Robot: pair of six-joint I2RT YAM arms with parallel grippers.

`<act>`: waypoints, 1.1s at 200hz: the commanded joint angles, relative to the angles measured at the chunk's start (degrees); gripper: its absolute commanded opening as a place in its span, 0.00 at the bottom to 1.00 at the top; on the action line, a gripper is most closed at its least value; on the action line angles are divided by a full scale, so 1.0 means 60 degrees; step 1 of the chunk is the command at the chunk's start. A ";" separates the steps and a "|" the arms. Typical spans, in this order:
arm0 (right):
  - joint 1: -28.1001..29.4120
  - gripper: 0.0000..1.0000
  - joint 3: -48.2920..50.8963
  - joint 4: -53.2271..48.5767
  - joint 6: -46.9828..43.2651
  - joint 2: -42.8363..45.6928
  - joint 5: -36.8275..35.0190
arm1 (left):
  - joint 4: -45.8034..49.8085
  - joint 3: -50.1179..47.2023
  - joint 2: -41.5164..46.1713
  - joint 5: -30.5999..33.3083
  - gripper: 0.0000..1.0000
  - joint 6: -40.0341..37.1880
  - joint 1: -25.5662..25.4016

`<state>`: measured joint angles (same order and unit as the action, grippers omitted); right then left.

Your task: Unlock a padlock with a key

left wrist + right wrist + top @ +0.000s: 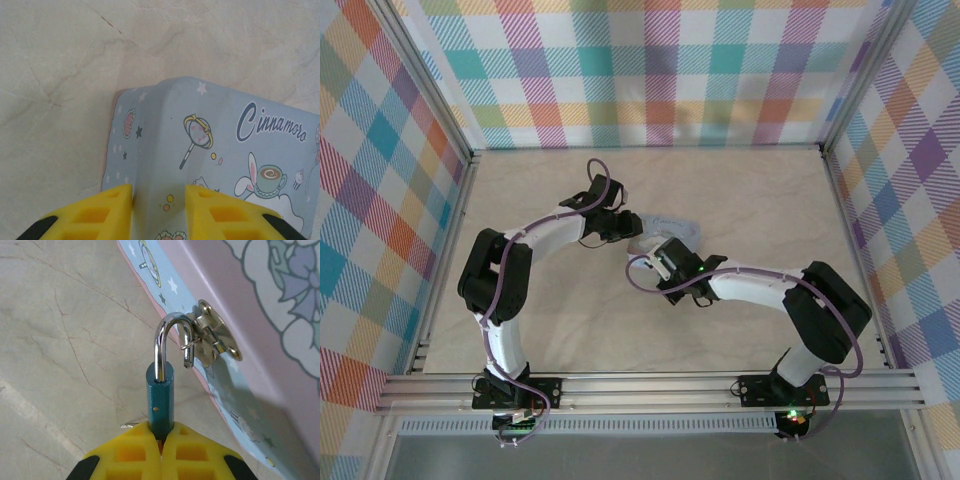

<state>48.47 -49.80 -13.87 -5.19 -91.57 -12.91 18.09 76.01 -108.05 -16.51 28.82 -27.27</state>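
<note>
One padlock [161, 390] clamped by right end effector [161, 450], beside one tin [250, 305].

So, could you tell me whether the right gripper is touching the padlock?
Touching: the right wrist view shows the right gripper shut on the padlock.

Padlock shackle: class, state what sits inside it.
The wire ring of the metal clasp on the tin sits inside the shackle. The lower end of the padlock is covered by the right tool.
</note>
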 commanded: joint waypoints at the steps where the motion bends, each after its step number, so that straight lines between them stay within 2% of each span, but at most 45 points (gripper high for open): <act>1: 0.0059 0.00 -0.0288 -0.0339 -0.0512 -0.0077 0.0237 | 0.0654 0.0048 -0.0244 0.0039 0.32 -0.0136 0.0091; 56: 0.0070 0.00 -0.0365 -0.0564 -0.0614 -0.0104 0.0232 | 0.0633 0.0062 -0.0267 -0.0025 0.32 -0.0046 0.0091; 125: 0.0168 0.00 -0.0787 -0.1039 -0.0802 -0.0647 0.0772 | 0.0605 0.0105 -0.0357 -0.0132 0.32 0.0056 0.0093; 220: 0.0200 0.00 -0.0771 -0.0883 -0.0999 -0.0427 0.0366 | 0.0611 0.0068 -0.0317 -0.0244 0.32 0.0090 0.0091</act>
<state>48.95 -53.58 -18.70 -8.75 -95.55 -11.35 18.28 76.34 -108.33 -17.52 28.91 -27.18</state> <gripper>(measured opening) 0.065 0.324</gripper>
